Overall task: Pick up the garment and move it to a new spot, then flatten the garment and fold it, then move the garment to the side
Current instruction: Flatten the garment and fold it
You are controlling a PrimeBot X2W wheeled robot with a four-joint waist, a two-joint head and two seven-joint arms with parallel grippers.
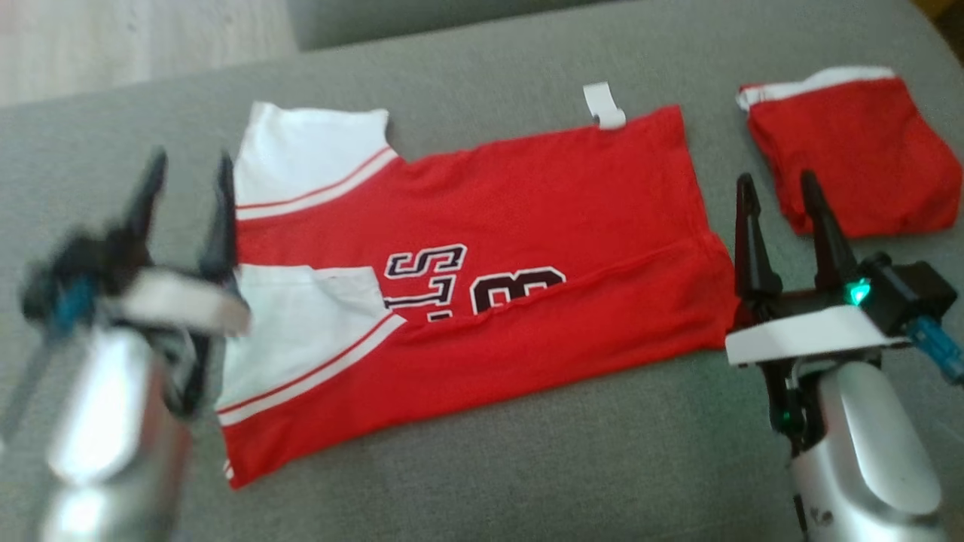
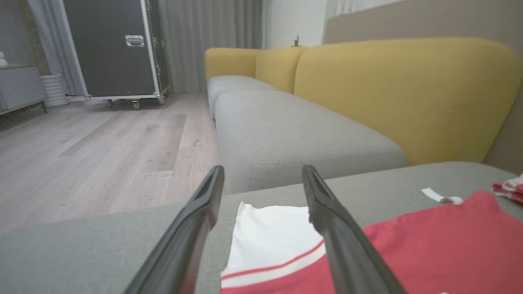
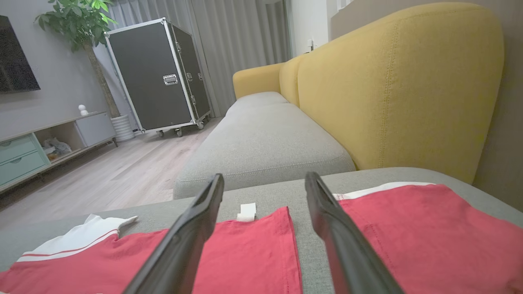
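— Where is the garment (image 1: 482, 226)?

— Flat on the grey cushion (image 1: 527, 467), red, white sleeves towards the robot's left. The head view gives its near long edge folded up over the black lettering (image 1: 482, 293).

— And the grippers?

— Both spread wide, gripping nothing. The left gripper (image 1: 190, 162) hangs at the sleeve end. The right gripper (image 1: 777, 181) stands just beside the hem, between the garment and a second red piece (image 1: 858, 150), which is folded.

— Touching the cloth?

— Cannot tell.

— What do the wrist views add?

— The room: a yellow backrest (image 3: 408, 90), a wooden floor (image 2: 102, 155), a black wheeled case (image 3: 159, 77). The right wrist view brings in a plant (image 3: 77, 20). A white tag (image 1: 604, 105) sits at the garment's far edge.
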